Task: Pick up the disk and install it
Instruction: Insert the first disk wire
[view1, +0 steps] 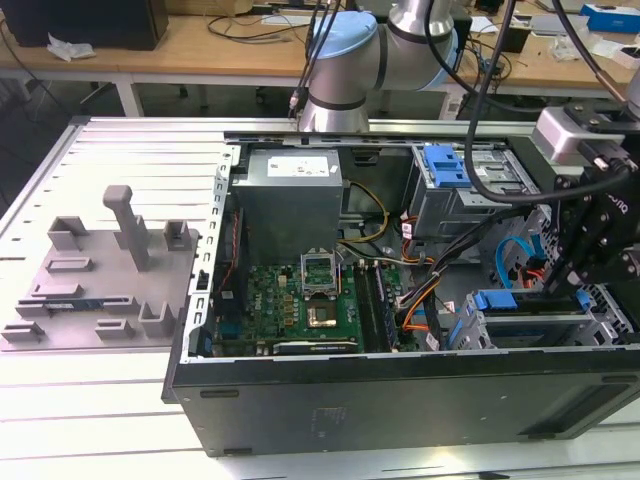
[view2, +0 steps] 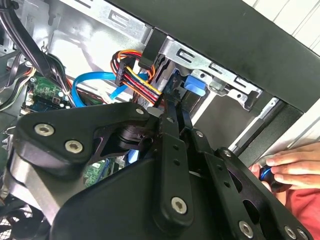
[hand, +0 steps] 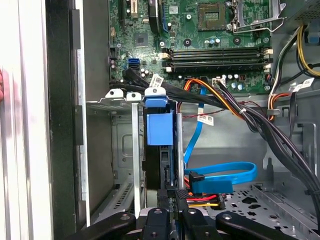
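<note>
Evidently the disk is being seated in the drive bay (hand: 125, 150) at the front corner of the open computer case (view1: 400, 400) — a step best done by pushing straight along the bay's rails, with the cables (hand: 260, 120) beside the bay left undisturbed. The disk (hand: 160, 127), blue-framed, stands edge-on inside the bay. The gripper (hand: 171, 202) is narrowed almost shut — its fingers (view2: 172, 115) pinch the disk's rear edge.
</note>
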